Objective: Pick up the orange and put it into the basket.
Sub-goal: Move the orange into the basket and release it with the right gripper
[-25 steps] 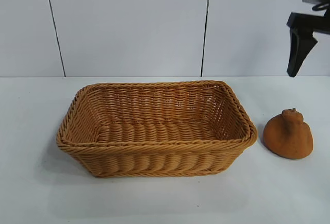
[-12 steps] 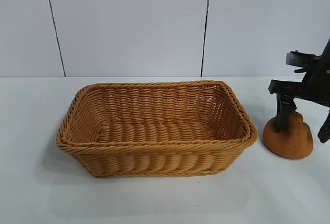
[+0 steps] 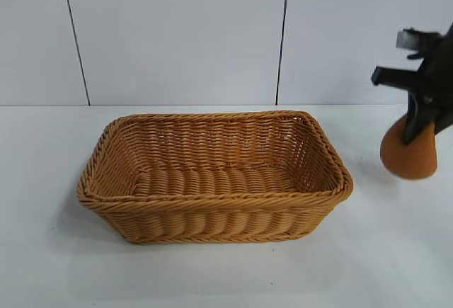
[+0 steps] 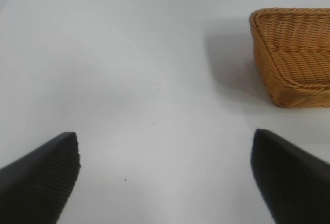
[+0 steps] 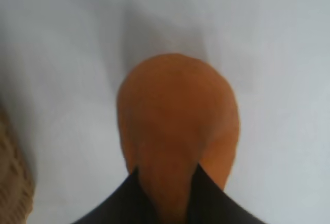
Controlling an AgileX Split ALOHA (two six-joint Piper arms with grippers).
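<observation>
The right hand (image 3: 419,120) is matte black with tapering fingers; the left hand's fingers (image 4: 41,175) have ribbed pads.

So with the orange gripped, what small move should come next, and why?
Probably lift it higher, so that it clears the basket rim. The right gripper holds the orange clear of the table, to the right of the basket rim. The left gripper hangs open, away.

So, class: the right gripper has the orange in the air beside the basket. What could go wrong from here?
1. The right gripper pinches only the narrow top of the orange, and the wide bottom hangs free. It looks soft, so it might slip out over the table.
2. The orange hangs about level with the rim of the basket. Moved sideways at this height, it might clip the near wall.
3. The left gripper is open over bare table, so it offers no backup.
</observation>
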